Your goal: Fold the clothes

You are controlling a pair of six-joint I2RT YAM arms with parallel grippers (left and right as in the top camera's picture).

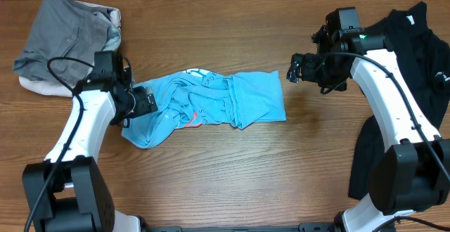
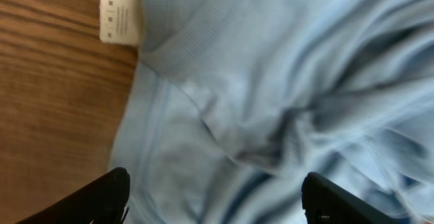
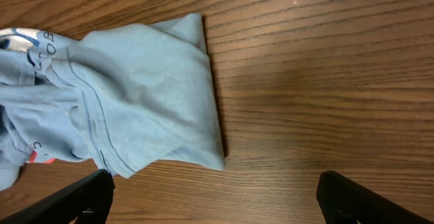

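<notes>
Blue T-shirt (image 1: 211,105) bunched and crumpled, mid-frame on table (image 1: 232,183). My worry: I pinch several layers at collar end and drag whole bunch instead of spreading it. Left fingers (image 2: 102,200) wide, straddling shirt's frame-left end near collar, holding nothing. Right fingers (image 3: 366,200) wide, empty, just beyond shirt's frame-right hem.

Wooden table (image 1: 232,176): mid-brown, long grain lines running left-right in overhead view, darker streaks.
</notes>
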